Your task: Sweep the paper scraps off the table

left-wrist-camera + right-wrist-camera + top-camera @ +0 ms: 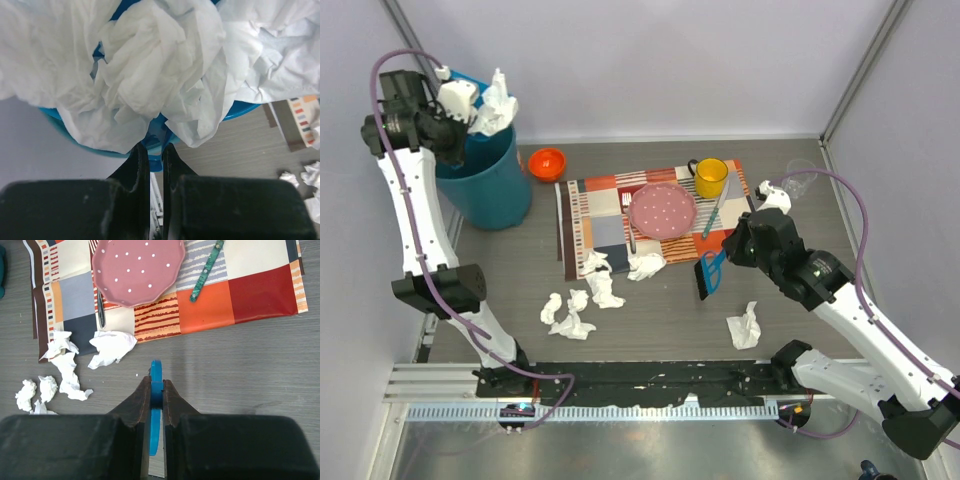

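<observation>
My left gripper [460, 100] [154, 146] is shut on the handle of the blue dustpan [156, 131]. It holds the dustpan high above the teal bin [485, 180] at the far left. The pan is heaped with crumpled white paper [150, 65] [496, 106]. My right gripper [722, 256] [156, 382] is shut on a blue brush [709, 273] [156, 371], held well above the table [660, 325] below the placemat's right part. Paper scraps lie on the table: a cluster at front left [570, 313] [37, 390], some at the placemat's edge [645, 265] [111, 347], one at front right [745, 327].
A patchwork placemat [610, 215] carries a pink dotted plate [662, 208], a yellow mug [710, 177], a green knife [714, 212] and a dark utensil [101, 310]. An orange bowl [547, 162] sits beside the bin. Grey walls enclose the table.
</observation>
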Tool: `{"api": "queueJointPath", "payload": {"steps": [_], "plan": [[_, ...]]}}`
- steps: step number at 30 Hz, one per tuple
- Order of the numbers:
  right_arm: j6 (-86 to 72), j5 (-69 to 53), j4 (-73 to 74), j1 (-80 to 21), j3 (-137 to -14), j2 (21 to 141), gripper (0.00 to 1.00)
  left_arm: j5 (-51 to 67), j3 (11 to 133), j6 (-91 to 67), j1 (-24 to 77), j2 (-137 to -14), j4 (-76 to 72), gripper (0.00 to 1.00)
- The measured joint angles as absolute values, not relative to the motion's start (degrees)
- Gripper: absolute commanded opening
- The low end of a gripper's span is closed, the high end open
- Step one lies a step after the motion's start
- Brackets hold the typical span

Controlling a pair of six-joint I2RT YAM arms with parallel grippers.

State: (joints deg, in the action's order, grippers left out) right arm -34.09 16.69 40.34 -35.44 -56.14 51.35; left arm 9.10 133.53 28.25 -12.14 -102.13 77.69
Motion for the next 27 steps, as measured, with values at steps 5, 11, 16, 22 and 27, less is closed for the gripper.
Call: {"api": "queueJointPath", "payload": {"steps": [5,11,16,22,27], "plan": [[-34.1,16.3,40.3,-35.4,-55.6,51.4,0.01,5.8,135.0,29.3,-18.5,-103.4,77.2,0.00],[-34.2,16.2,40.3,-35.4,-55.4,51.4,0.01,-9.3,123.1,32.7,-19.7,-99.4,75.9,0.00],[-34.2,15.9,40.2,-35.4,-55.3,51.2,0.01,-21.6,112.6,37.5,-19.5,-95.6,67.0,0.00],[-34.2,15.6,39.7,-35.4,-55.3,51.0,0.01,-33.5,96.7,48.9,-17.1,-88.2,46.4,0.00],[-34.3,15.1,39.0,-35.4,-55.3,51.0,0.01,-39.8,81.5,65.8,-9.2,-81.7,20.1,0.00]]}}
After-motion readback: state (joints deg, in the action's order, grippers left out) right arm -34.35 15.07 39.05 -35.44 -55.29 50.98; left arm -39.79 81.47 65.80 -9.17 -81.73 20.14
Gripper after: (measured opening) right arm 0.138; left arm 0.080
